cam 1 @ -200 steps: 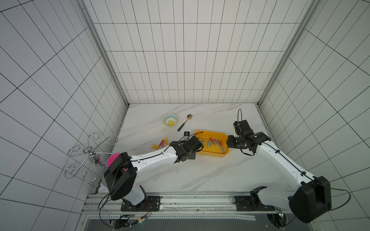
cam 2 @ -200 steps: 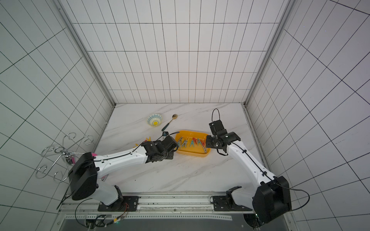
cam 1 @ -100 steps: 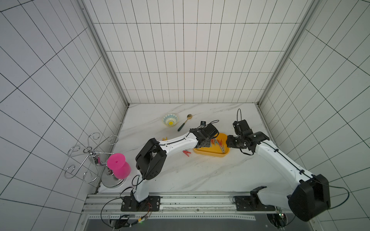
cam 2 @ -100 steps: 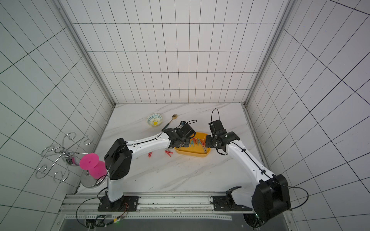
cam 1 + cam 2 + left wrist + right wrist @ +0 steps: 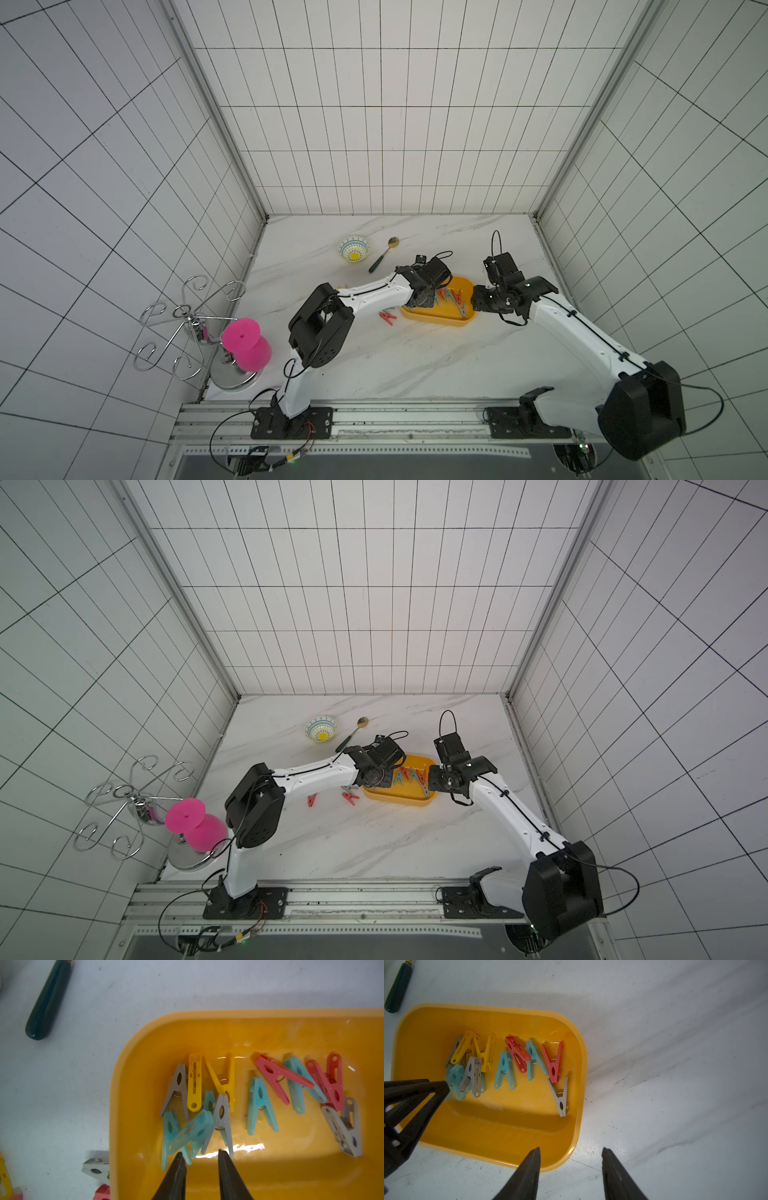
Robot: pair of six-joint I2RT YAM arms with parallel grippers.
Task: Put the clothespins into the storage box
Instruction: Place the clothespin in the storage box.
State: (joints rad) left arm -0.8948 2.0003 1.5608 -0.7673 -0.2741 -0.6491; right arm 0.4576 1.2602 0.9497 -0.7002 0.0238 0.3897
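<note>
The yellow storage box (image 5: pixel 440 322) (image 5: pixel 401 801) lies between my two arms in both top views. Several clothespins (image 5: pixel 259 1103) in red, yellow, teal and grey lie inside it. My left gripper (image 5: pixel 200 1154) hovers over the box's left end, open, with nothing between its fingers. A teal clothespin (image 5: pixel 192 1130) leans on others just past its tips. My right gripper (image 5: pixel 571 1149) stands open and empty at the box's right corner, one finger over the rim (image 5: pixel 577 1126), the other over the table. Red clothespins (image 5: pixel 351 797) (image 5: pixel 312 800) lie on the table left of the box.
A patterned bowl (image 5: pixel 354 248) and a green-handled spoon (image 5: pixel 382 254) sit behind the box. A pink cup (image 5: pixel 247 345) and a chrome wire rack (image 5: pixel 187 328) stand at the front left corner. More pegs, such as a grey one (image 5: pixel 95 1168), lie beside the box's left wall.
My left gripper swung right from the table beside the box to over the box, then its jaws parted. The right arm has stayed where it was.
</note>
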